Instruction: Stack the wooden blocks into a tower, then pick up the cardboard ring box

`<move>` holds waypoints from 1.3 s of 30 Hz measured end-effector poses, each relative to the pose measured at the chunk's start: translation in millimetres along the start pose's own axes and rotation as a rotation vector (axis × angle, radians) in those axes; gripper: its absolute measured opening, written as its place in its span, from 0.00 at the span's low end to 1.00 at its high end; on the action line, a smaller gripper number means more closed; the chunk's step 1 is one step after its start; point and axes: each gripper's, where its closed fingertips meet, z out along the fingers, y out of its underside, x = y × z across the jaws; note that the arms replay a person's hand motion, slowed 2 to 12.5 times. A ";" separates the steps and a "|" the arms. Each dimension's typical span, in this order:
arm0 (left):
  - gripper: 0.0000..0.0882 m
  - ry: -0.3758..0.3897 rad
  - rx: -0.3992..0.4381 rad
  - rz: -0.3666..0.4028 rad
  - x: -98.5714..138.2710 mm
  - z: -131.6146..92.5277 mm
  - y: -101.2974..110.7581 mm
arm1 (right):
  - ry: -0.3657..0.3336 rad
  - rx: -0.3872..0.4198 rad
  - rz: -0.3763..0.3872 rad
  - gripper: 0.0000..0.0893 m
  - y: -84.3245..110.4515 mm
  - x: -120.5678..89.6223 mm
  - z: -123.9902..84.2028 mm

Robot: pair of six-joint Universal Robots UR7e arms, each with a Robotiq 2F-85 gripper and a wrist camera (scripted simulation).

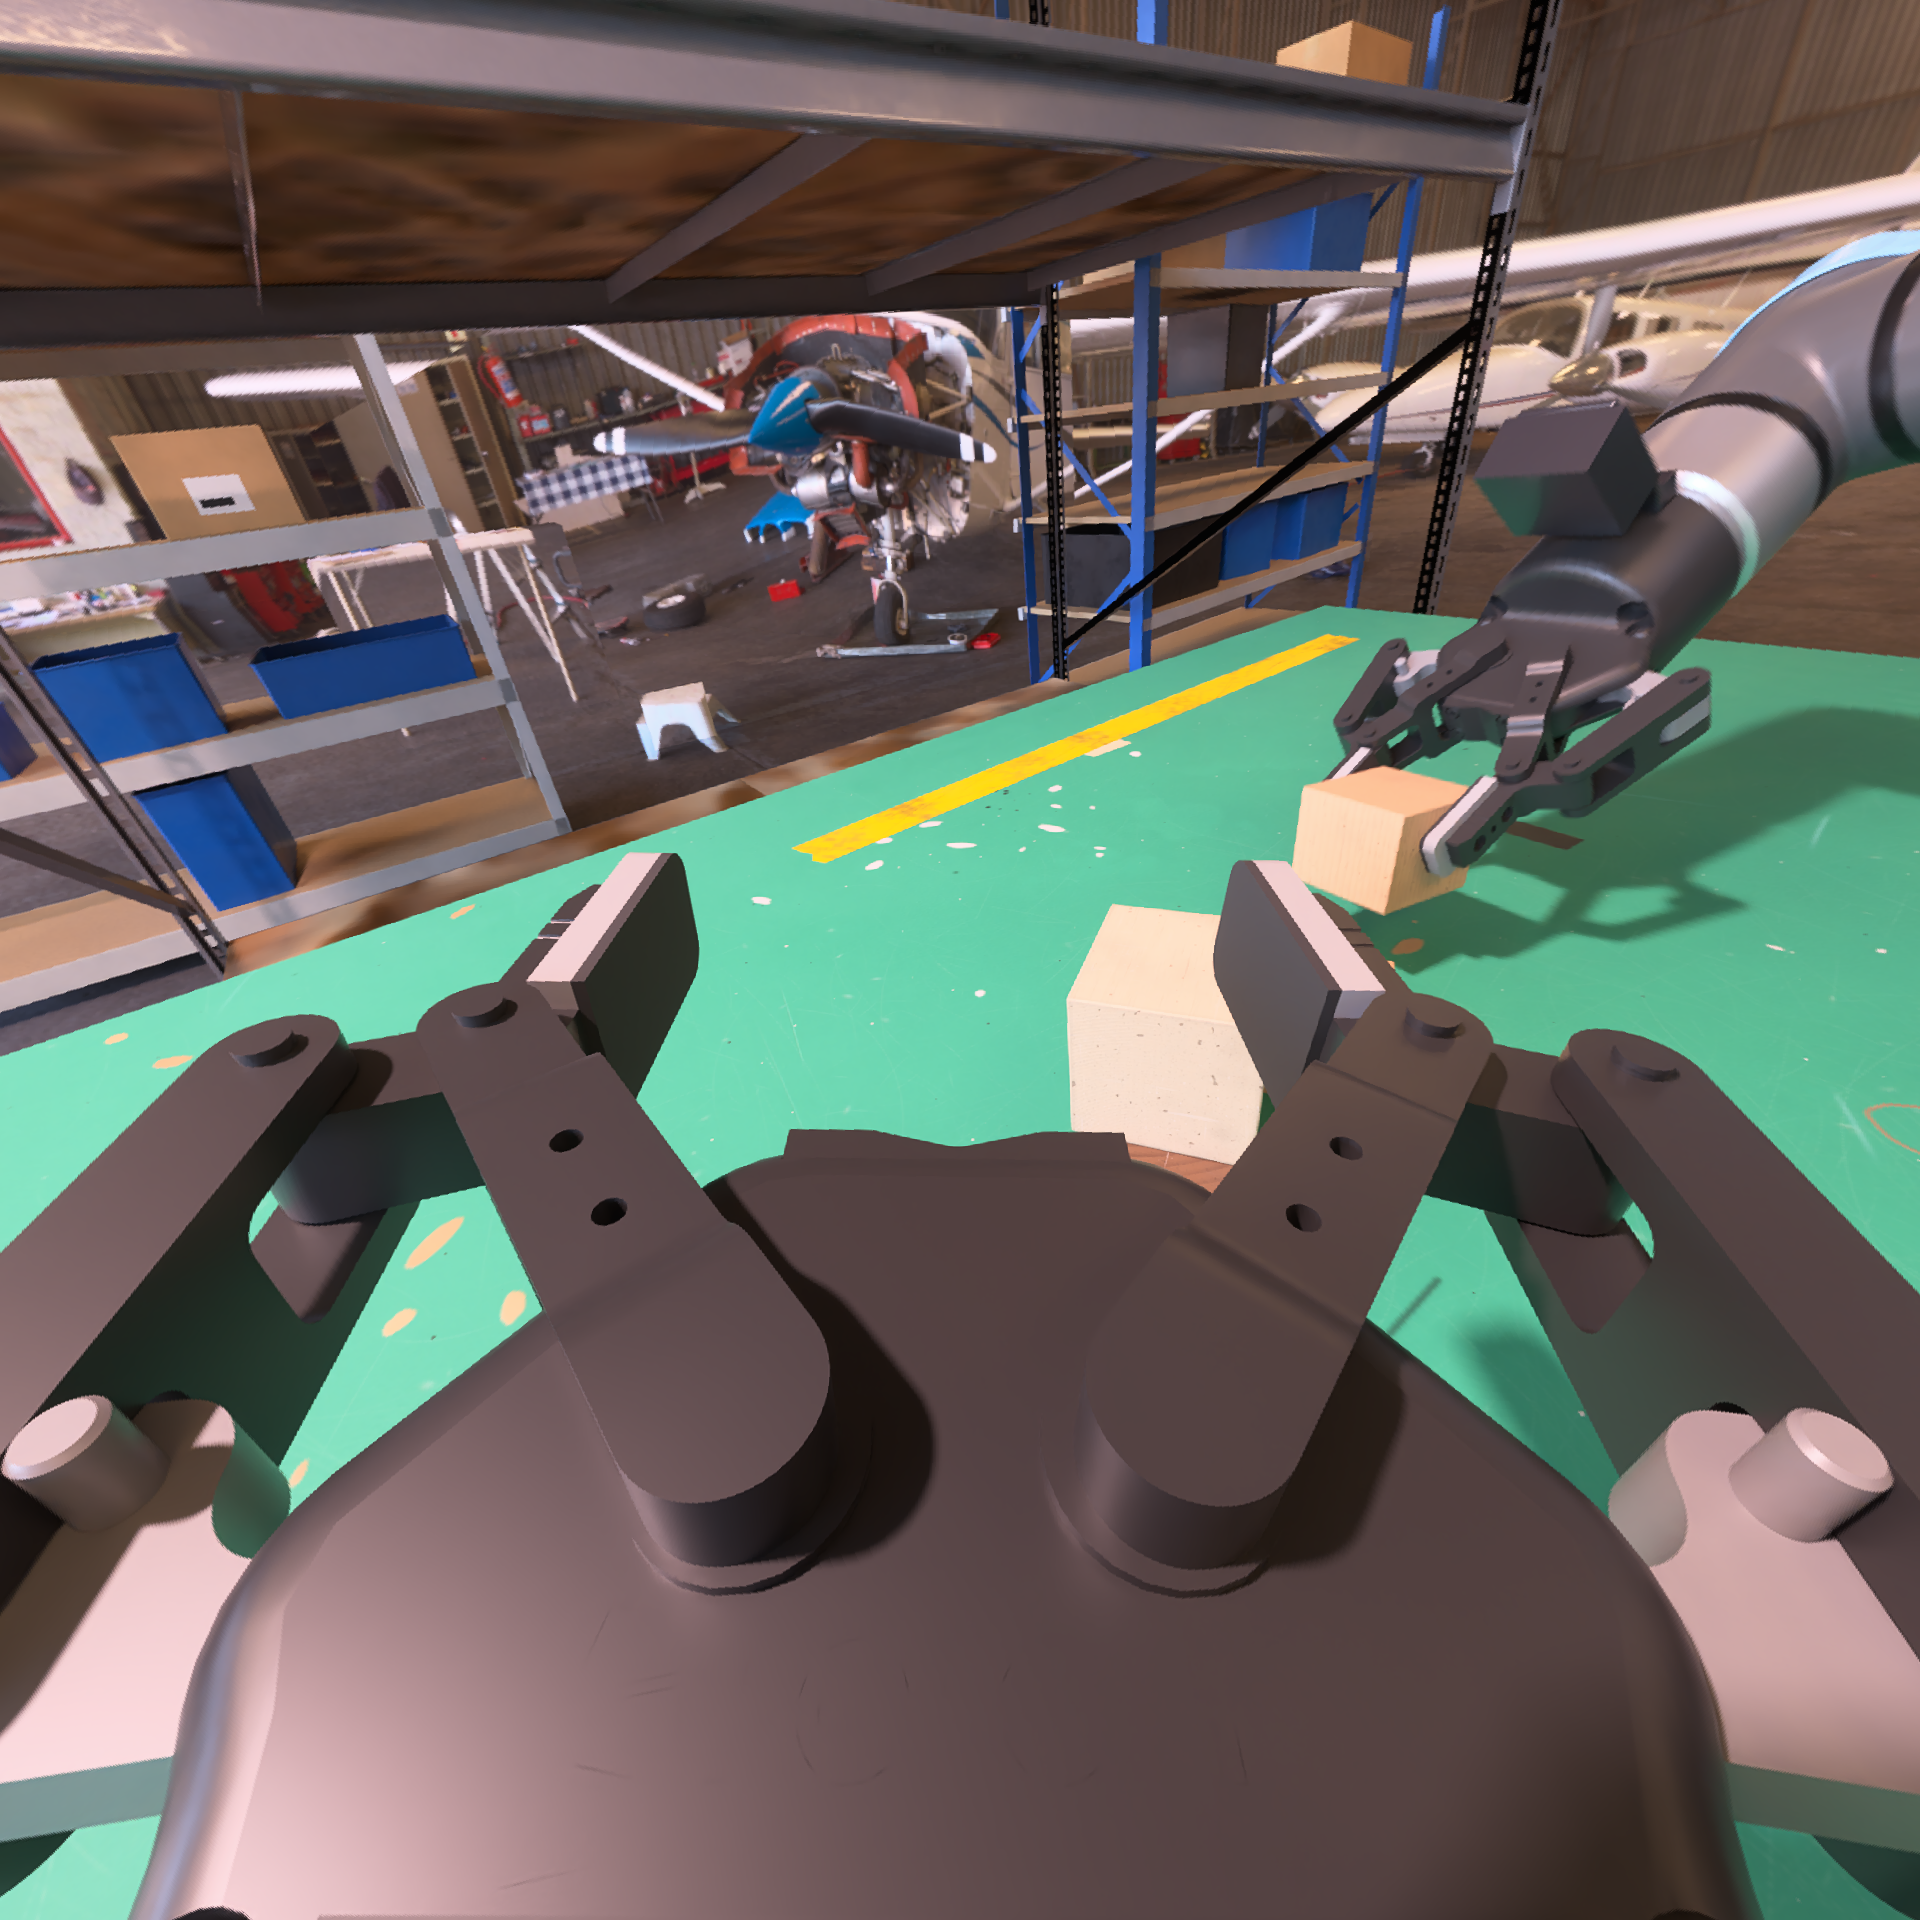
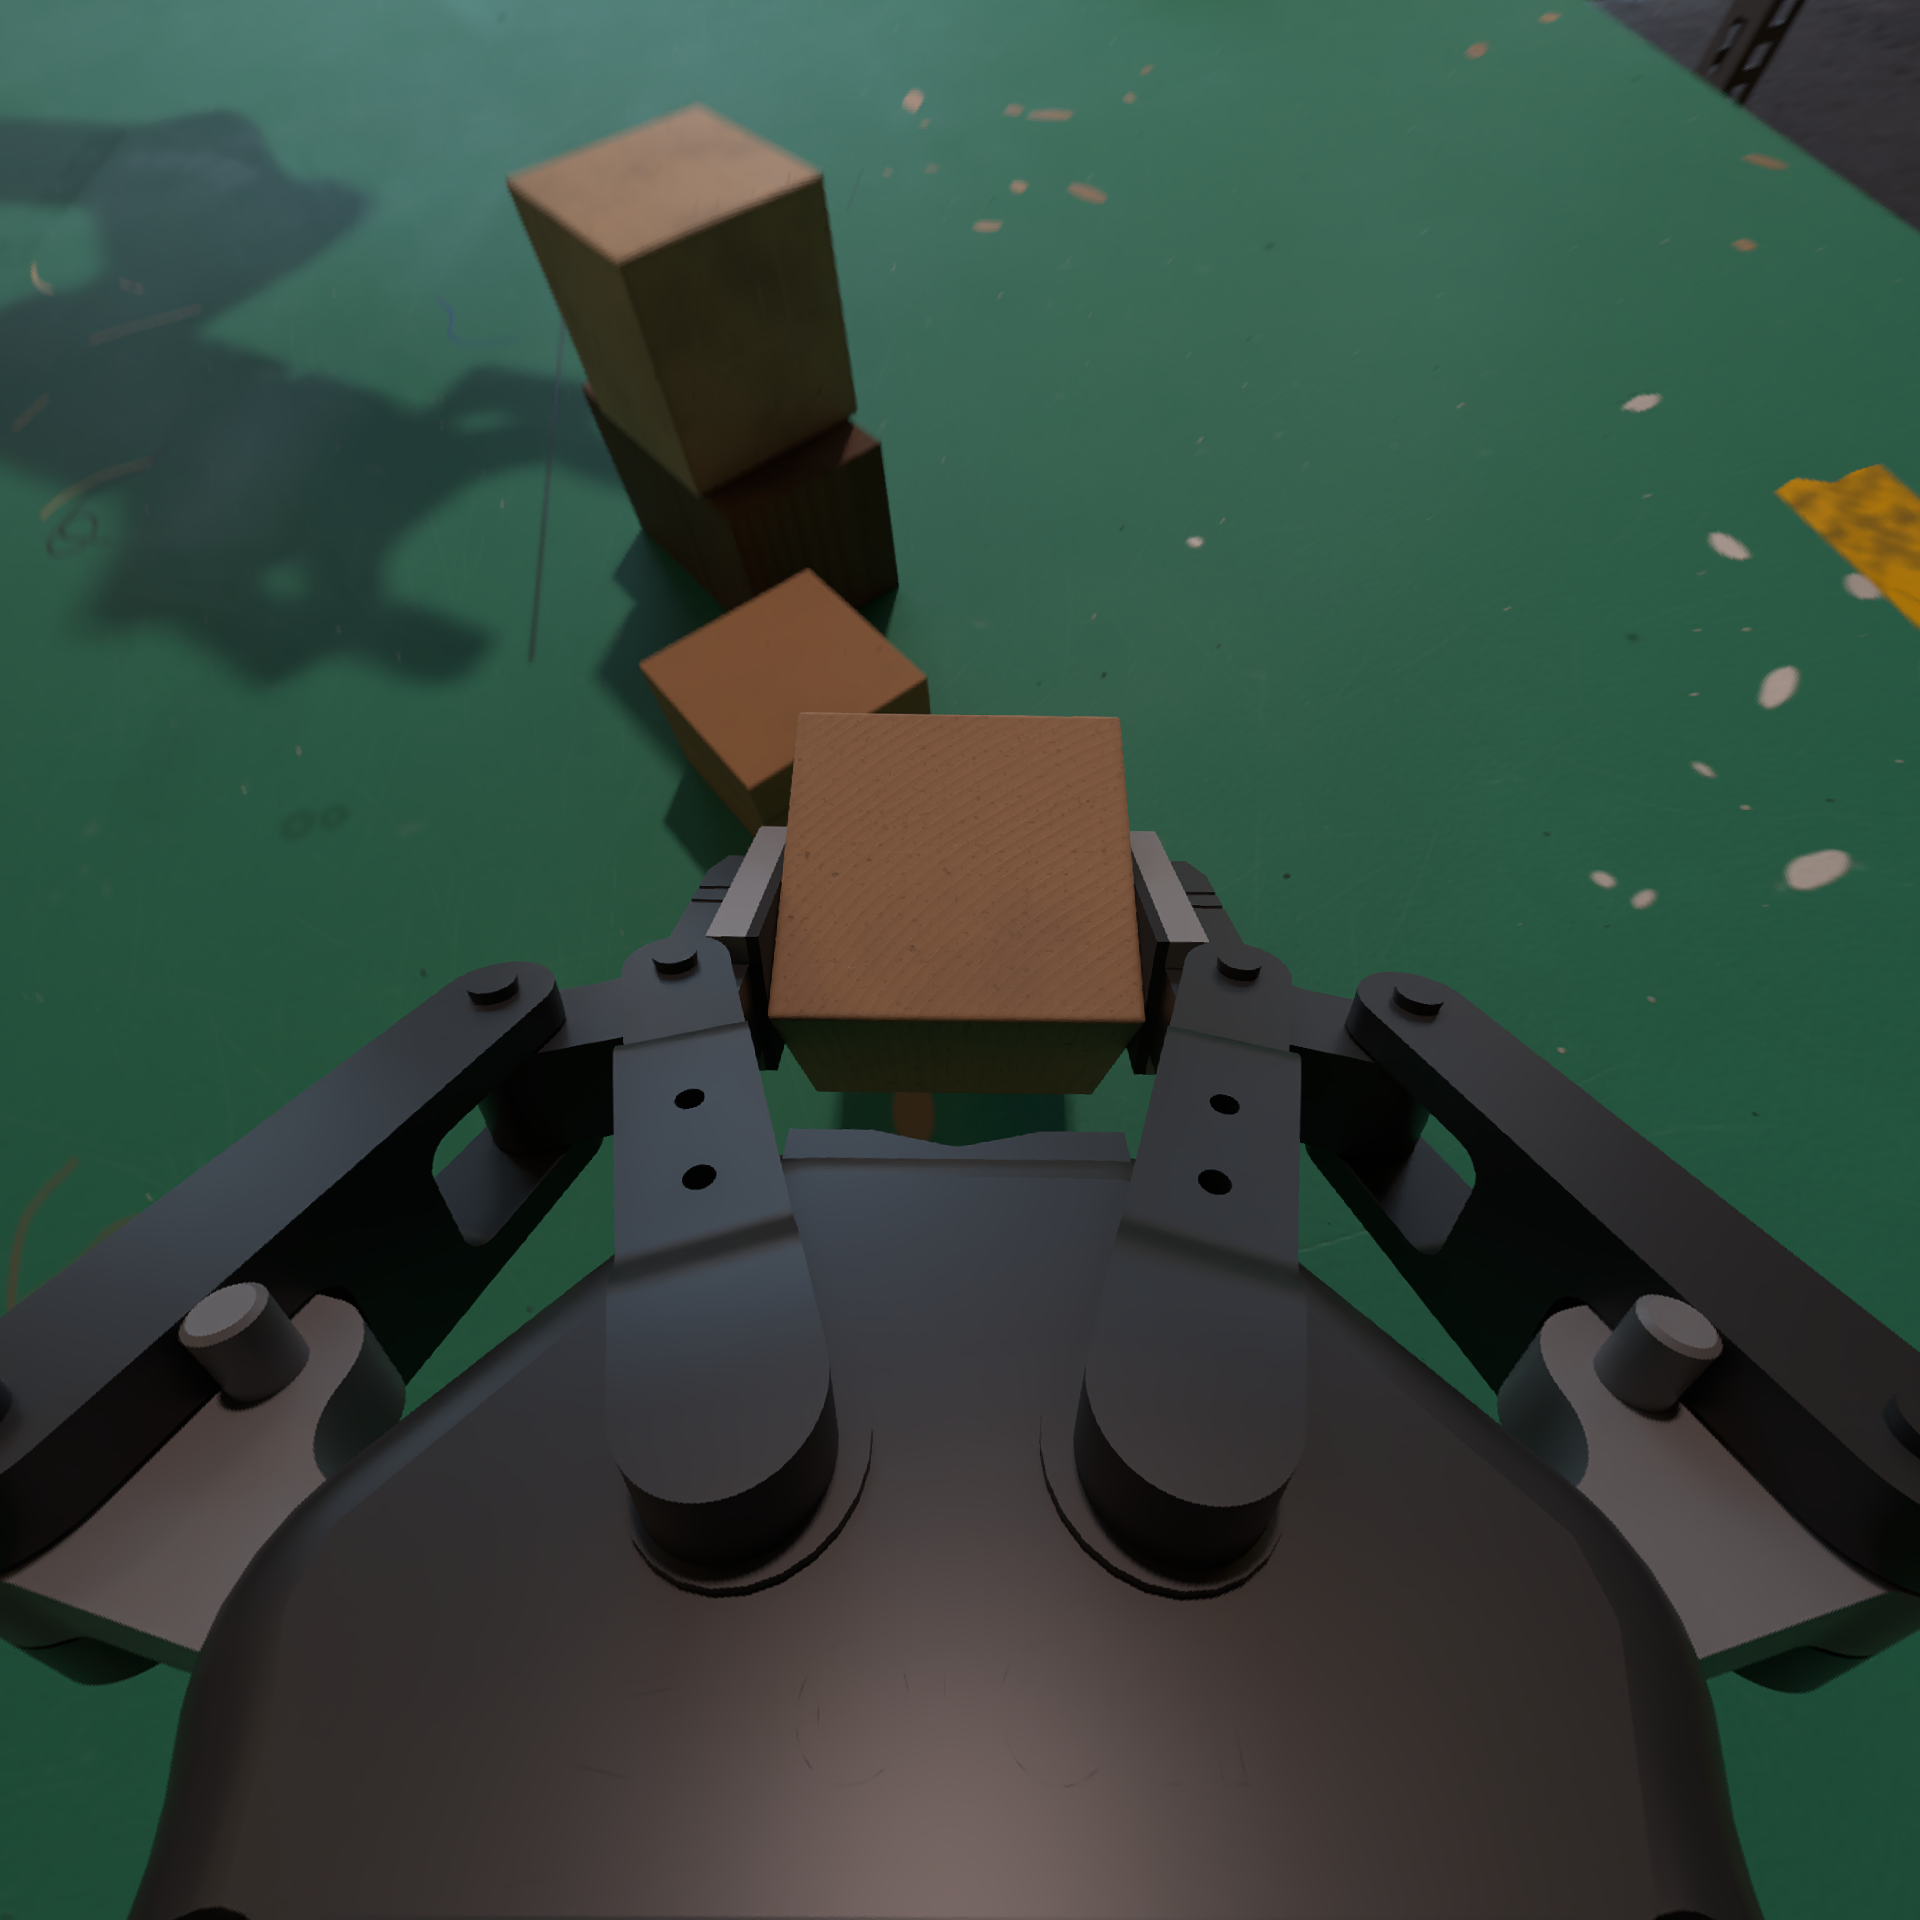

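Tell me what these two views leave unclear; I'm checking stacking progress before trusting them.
- Dark bottom block: in the left wrist view only a brown sliver shows, behind the left pincer body.
- Small brown block: right wrist view, near side covered by the held block in the right pincer.
- Pale block: right side hidden by the left pincer's finger.
- Cardboard ring box: cannot be identified in either view.

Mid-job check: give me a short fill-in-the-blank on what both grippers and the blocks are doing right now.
1. The right gripper is shut on a ____ block.
2. The left gripper is ____ and holds nothing.
3. The light block sits on top of a ____ block.
4. The table is ____ in colour.

Missing words: wooden; open; dark; green
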 end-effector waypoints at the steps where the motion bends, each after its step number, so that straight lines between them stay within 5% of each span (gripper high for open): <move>1: 0.97 -0.005 -0.001 0.000 -0.6 -0.2 0.3 | 0.011 0.012 0.015 0.56 -4.5 0.3 -2.4; 17: 0.97 -0.085 -0.020 0.013 -9.2 -3.8 4.1 | 0.201 0.199 0.216 0.56 -90.2 -21.1 -22.7; 39: 0.97 -0.136 -0.035 0.055 -8.3 -5.3 7.9 | 0.402 0.087 0.314 0.56 -129.9 -53.4 30.8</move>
